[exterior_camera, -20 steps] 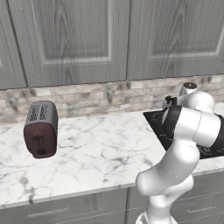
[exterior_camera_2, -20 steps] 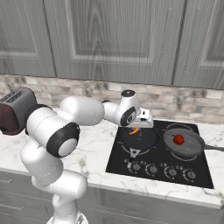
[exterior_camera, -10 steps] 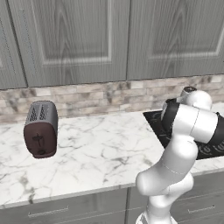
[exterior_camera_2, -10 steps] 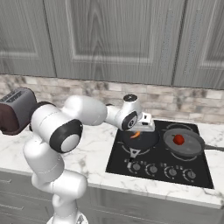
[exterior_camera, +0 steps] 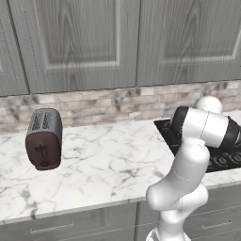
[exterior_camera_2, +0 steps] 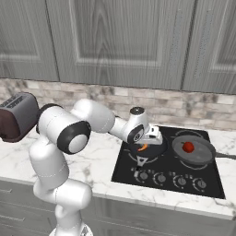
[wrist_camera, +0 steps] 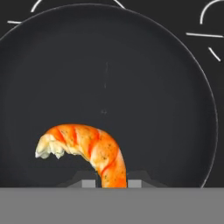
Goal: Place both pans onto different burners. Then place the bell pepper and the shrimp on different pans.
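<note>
The shrimp (wrist_camera: 89, 151) is pinched at its tail end between the gripper (wrist_camera: 112, 180) fingertips, above the black pan (wrist_camera: 109, 65) on the cooktop's (exterior_camera_2: 152, 177) left side. It seems not yet to touch the pan floor. The bell pepper (exterior_camera_2: 187, 147) sits in the dark grey pan (exterior_camera_2: 196, 154) near the cooktop's right edge.

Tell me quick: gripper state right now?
Gripper: shut on the shrimp, held over the black pan.
</note>
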